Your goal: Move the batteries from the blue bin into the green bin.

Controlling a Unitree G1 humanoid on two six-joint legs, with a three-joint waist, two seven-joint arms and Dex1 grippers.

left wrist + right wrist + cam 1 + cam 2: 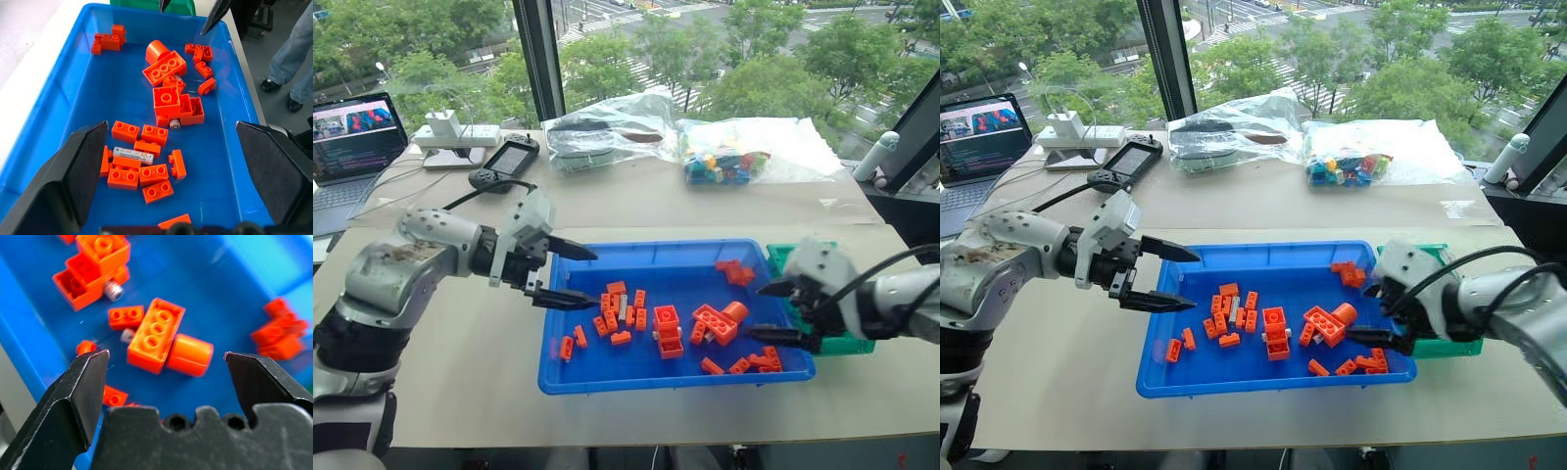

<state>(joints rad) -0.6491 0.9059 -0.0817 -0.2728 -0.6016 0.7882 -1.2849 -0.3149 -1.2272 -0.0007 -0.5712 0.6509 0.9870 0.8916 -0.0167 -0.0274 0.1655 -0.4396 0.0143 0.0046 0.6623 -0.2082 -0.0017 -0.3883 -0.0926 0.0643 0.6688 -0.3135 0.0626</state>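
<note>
In front of a window full of trees, a pale desk [636,201] is seen, and the blue bin [607,377] on it serves as the landmark for everything else. The green bin [777,257] is set against the blue bin's right end, partly hidden by the right arm. The left hand [570,274] is held over the blue bin's left end with its black fingers spread wide and nothing between them; the right hand [773,311] is poised over the right end, equally wide and empty. Inside the blue bin, orange bricks [166,100] are scattered in clusters around a fat orange cylinder [190,354]. One battery [133,155] is seen lying flat among the bricks near the blue bin's left end, wedged between them on both long sides; the silvery ends of what may be two more batteries [114,290] are seen poking out from under bricks toward the middle. The step in hand is judged to be the choice and approach of a battery. The exposed one is best taken by the left hand, with the fingers lowered across its length where brick gaps allow, so that no brick is pinched along with it. The buried ones would probably need a brick nudged aside first.
</note>
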